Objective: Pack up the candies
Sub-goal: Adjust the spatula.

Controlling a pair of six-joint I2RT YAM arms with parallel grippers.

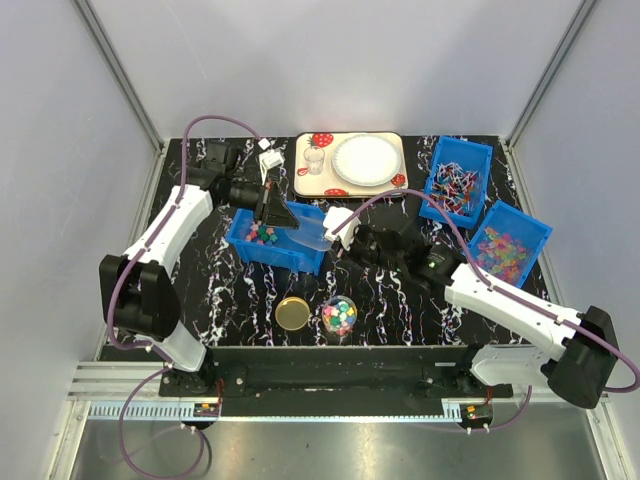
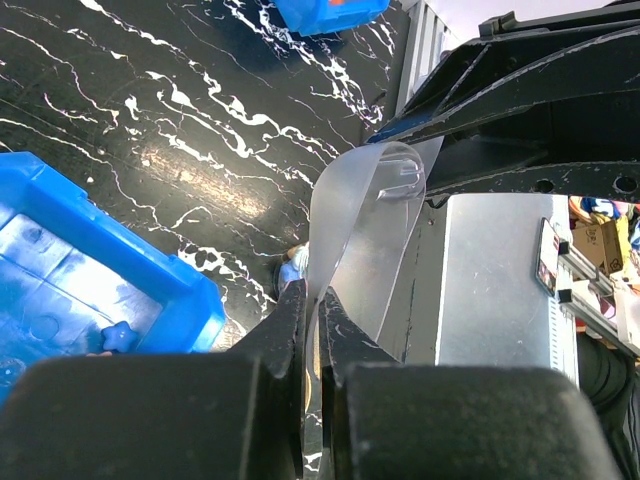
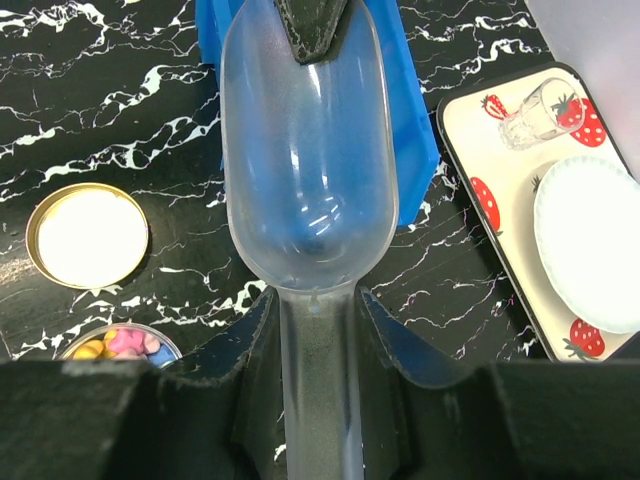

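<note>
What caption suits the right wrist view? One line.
Right gripper holds clear scoop over the blue bin, left gripper pinching its tip; gold lid, jarred candies lower left.

The right gripper (image 3: 315,302) hides the near half of the jar (image 3: 172,344) of candies (image 3: 122,343), and the white plate (image 3: 590,250) runs off the right edge. From above, the scoop (image 1: 310,238) and left gripper (image 1: 290,218) cover part of the blue bin (image 1: 285,259).
</note>
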